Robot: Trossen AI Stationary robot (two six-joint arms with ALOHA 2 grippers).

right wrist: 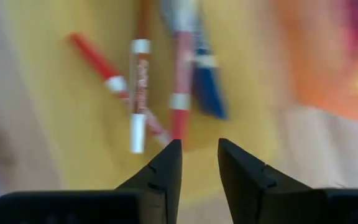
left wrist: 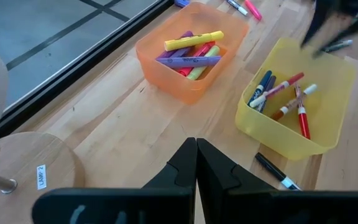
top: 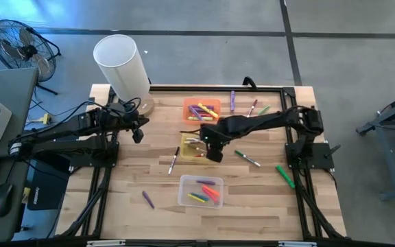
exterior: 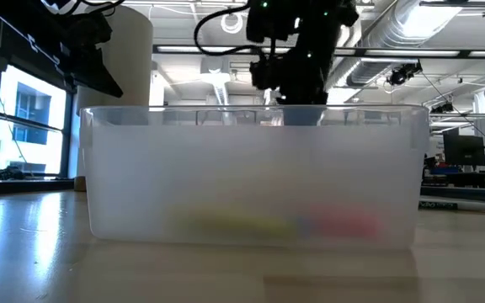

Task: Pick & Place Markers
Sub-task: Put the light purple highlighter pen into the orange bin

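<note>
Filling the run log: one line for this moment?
right hand: open, empty, over yellow bin | left hand: shut, waiting | markers in bin

Both arms matte black, built from boxy segments with rounded joint housings. Black cables loop loosely along left arm [top: 67, 130] and above right arm [top: 266, 122]. Left gripper [left wrist: 196, 163] fingers black plastic, wedge-shaped, stepped notch on inner edge, mounted on flat black crossbar. Right gripper [right wrist: 199, 163] fingers same black wedge form with same notches.
</note>
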